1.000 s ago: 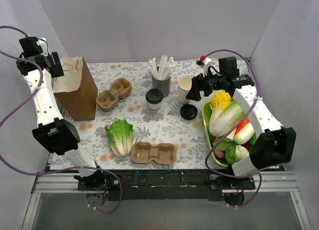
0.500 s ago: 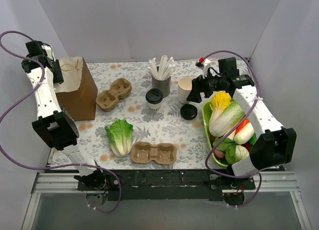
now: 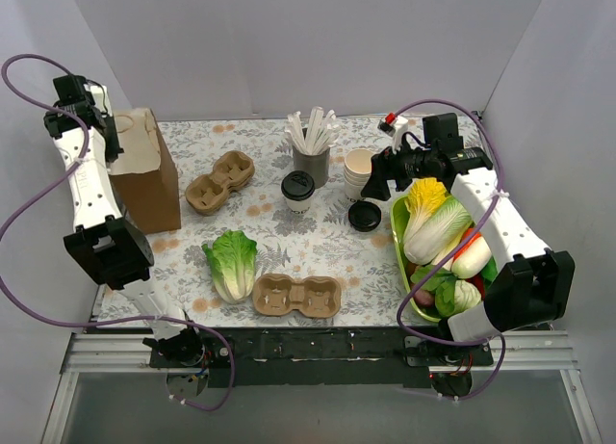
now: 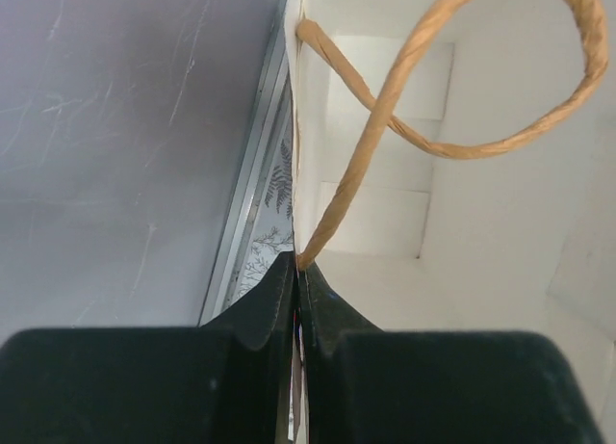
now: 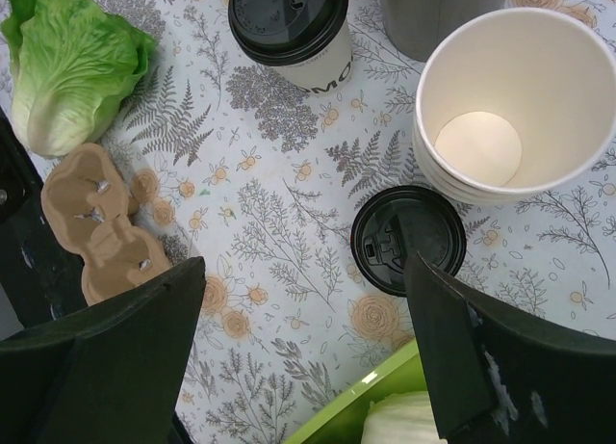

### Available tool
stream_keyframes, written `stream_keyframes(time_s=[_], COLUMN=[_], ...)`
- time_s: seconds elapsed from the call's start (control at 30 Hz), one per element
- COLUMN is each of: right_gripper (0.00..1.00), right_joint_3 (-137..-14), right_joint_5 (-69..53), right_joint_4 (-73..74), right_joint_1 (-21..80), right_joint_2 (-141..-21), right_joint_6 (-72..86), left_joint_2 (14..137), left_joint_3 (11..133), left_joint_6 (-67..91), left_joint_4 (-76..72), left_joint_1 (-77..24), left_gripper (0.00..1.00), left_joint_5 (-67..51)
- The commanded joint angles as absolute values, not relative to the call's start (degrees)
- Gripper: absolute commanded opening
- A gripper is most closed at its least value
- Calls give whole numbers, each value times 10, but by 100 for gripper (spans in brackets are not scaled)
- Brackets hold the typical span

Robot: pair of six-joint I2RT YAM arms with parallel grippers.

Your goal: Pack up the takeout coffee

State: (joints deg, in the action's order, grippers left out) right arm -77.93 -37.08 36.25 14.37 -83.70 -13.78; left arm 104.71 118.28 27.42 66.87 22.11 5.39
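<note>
The takeout coffee [image 3: 297, 191], a cream cup with a black lid, stands mid-table and shows at the top of the right wrist view [image 5: 289, 25]. My right gripper [image 3: 376, 182] hovers open to its right, over the tablecloth [image 5: 303, 271], holding nothing. A brown paper bag [image 3: 146, 174] stands at the far left. My left gripper [image 3: 104, 134] is at the bag's top. Seen from the left wrist, that gripper [image 4: 296, 268] is shut on the bag's rim, by the foot of the twisted paper handle [image 4: 462, 145]. The bag's white inside [image 4: 385, 222] is visible.
A loose black lid [image 3: 365, 216] lies beside a stack of lidless cups [image 3: 358, 169]. A grey cup of white sticks [image 3: 311, 158] stands behind the coffee. Two cardboard cup carriers [image 3: 220, 182] [image 3: 296, 295], a lettuce [image 3: 231, 261] and a green tray [image 3: 397, 256] of vegetables share the table.
My left gripper has closed on the bag's rim. The right arm has not moved.
</note>
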Motion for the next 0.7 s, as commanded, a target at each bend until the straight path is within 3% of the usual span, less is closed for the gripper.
stream_keyframes(time_s=[0.0, 0.23, 0.43, 0.67], right_gripper=[91, 91, 91, 91], right_joint_3=[-777, -789, -800, -837], right_joint_5=[-381, -378, -374, -359], right_joint_4=[342, 334, 331, 336], right_joint_1=[147, 146, 146, 144], right_joint_2=[-815, -811, -816, -831], right_joint_6=[-141, -139, -134, -144], left_joint_2=[1009, 1013, 948, 940], left_joint_3=[1250, 1396, 1346, 1349], left_joint_6=[264, 249, 219, 196], left_joint_4=[676, 665, 583, 589], left_joint_1=[200, 177, 151, 76], left_gripper=[0, 0, 0, 0], left_joint_5=[50, -11, -93, -184])
